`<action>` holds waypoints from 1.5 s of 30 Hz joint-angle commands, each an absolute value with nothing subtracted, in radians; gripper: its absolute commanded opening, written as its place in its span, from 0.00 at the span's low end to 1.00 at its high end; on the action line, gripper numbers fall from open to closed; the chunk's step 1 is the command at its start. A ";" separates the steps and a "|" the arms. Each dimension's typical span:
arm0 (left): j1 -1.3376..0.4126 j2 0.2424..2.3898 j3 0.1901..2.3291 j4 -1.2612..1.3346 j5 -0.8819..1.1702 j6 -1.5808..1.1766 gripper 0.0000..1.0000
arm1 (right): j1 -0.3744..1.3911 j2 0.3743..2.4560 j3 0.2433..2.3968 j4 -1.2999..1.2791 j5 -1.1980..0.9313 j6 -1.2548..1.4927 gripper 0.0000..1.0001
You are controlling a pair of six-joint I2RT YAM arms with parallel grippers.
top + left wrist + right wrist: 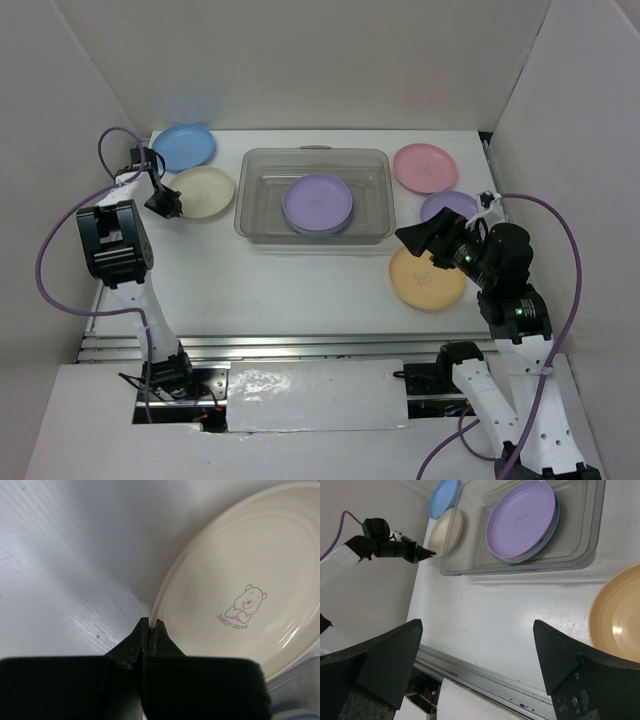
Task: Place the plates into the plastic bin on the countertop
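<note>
White desk [300, 290] boxed in by white walls [300, 60]; two plates in the clear plastic bin [258, 215], five still out.

Bin sits mid-back on the desk, holding a purple plate [317, 202] stacked on another plate whose pale rim shows under it in the right wrist view. Blue plate [184, 146] lies far left and cream plate [207, 190] just left of the bin. Pink plate [425, 167], second purple plate [446, 206] and orange-yellow plate [425, 282] lie right of it. Left pincer [150, 625] has its tips pressed together, gripping the cream plate's rim. Right pincer [477, 630] is spread wide and empty, above the desk beside the orange-yellow plate.
</note>
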State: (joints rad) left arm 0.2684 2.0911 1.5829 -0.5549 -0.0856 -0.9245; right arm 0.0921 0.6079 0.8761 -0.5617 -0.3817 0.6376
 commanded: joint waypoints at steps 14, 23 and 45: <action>-0.129 1.551 1.535 -0.509 -0.099 -0.805 0.00 | 0.008 0.649 0.844 -0.563 -0.258 0.709 1.00; -0.363 1.979 1.925 -0.618 -0.066 -0.707 0.00 | -0.149 0.623 0.810 -0.597 -0.272 0.695 1.00; -0.400 1.994 1.951 -0.716 -0.164 -0.746 0.99 | -0.209 0.601 0.795 -0.755 0.033 0.761 1.00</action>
State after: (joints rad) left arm -0.3912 2.1067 1.9411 -0.7231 -0.1402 -0.7414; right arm -0.2008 0.5774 0.7776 -0.6987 -0.0875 0.7395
